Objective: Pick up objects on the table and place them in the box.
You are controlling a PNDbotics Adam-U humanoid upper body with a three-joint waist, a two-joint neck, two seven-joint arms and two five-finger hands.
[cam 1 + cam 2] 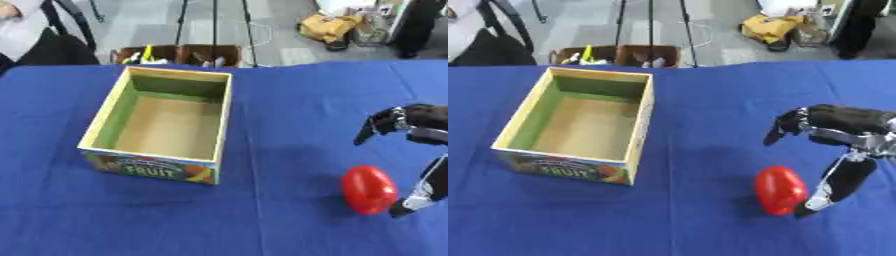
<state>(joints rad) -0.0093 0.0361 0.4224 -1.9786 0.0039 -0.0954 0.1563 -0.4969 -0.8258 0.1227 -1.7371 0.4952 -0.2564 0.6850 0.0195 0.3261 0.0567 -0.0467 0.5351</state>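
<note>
Red object point(780, 190) — smooth, glossy, egg-like in outline, possibly a pepper or tomato — lies on the blue tabletop point(693, 150) toward the right front, well apart from the box point(164, 123).

Box: open-topped cardboard, cream rim, green inner walls, brown floor. Its front panel carries a coloured print with the word "FRUIT". It stands on the left half of the tabletop, slightly askew, and nothing shows inside it.

Right hand point(842, 135): black with silver parts, entering from the right edge. It is positioned over and just to the right of the red object. The fingers are spread apart and hold nothing. One finger point(785, 127) points down and to the left, above and behind the red object, clear of it. Another digit point(837, 186) reaches down along the object's right side; its tip sits just beside the red surface, and contact cannot be confirmed from either view. The red object rests on the cloth — it is not lifted.

Left hand: does not appear in either view.

Beyond the far edge of the tabletop stand brown crates point(179, 54) with small items, tripod legs point(214, 30) and a yellow bag point(328, 26) on a grey floor.
</note>
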